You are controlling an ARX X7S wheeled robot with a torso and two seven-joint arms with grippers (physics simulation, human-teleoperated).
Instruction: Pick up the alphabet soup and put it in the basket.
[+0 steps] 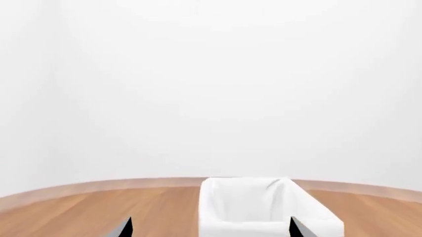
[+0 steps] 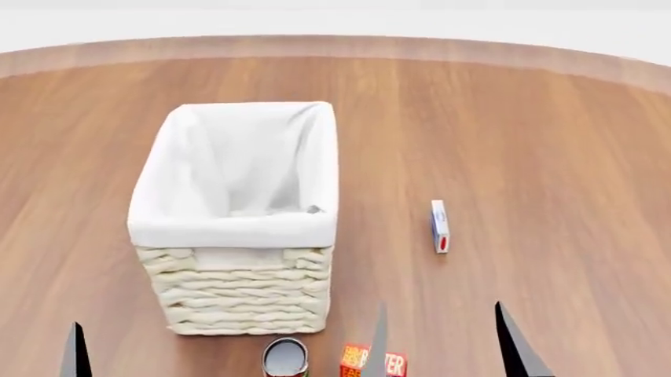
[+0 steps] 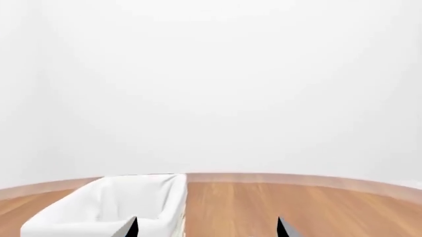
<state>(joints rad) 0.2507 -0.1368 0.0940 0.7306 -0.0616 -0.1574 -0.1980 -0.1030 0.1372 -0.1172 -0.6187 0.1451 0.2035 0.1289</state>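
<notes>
The basket [image 2: 241, 228] is a cream wicker box with a white cloth liner, standing left of centre on the wooden floor. It also shows in the left wrist view [image 1: 257, 202] and the right wrist view [image 3: 112, 202]. The alphabet soup is out of view. My left gripper [image 1: 211, 229] is open and empty; only one of its fingertips [image 2: 74, 353] shows in the head view, near and left of the basket. My right gripper [image 2: 445, 349] is open and empty, near and right of the basket, and also shows in the right wrist view [image 3: 207, 229].
A red-and-green can with a dark grey top [image 2: 285, 357] stands just in front of the basket. A red and orange box [image 2: 372, 364] lies beside it, under my right gripper's left finger. A small white and blue box [image 2: 439, 226] lies right of the basket.
</notes>
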